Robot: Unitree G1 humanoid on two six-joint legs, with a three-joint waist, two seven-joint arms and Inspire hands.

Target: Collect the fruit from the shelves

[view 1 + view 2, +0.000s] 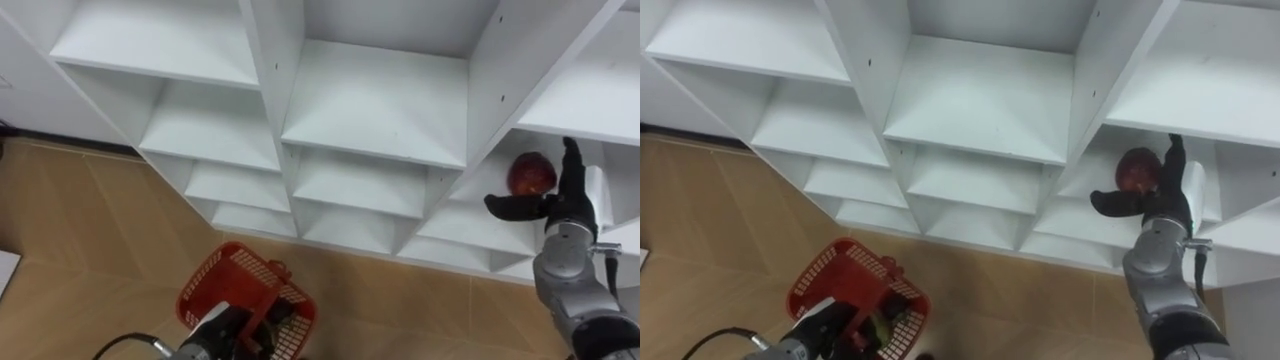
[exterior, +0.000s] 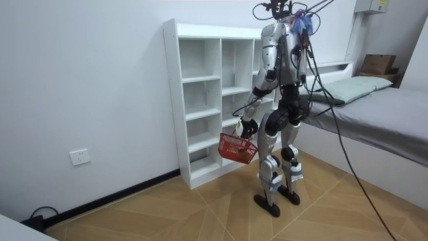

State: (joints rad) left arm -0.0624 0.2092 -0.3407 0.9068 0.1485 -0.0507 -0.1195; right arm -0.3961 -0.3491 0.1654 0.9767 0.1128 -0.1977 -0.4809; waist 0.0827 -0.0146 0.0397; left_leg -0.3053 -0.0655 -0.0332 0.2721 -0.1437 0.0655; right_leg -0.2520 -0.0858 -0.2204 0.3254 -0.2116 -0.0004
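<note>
The robot stands upright close in front of a white shelf unit (image 1: pixel 370 100), seen at the centre of the room view, with a bed (image 2: pixel 374 110) behind it toward that view's right.

At the right edge of the left eye view the right arm rises from the lower right corner, forearm nearly vertical. The right hand (image 1: pixel 566 207) is spread, its fingers pointing straight up and its thumb stretched out to the side. It is held up at the mouth of a right-hand compartment. A red apple (image 1: pixel 531 173) sits on that compartment's shelf, just behind the hand, in the angle between thumb and fingers. Whether the hand touches it cannot be told.

At the lower left, the left hand (image 1: pixel 215 330) is curled round the handle of a red basket (image 1: pixel 232 272), which hangs low over the wooden floor (image 1: pixel 90 230). Something dark lies inside the basket, too unclear to name.
</note>
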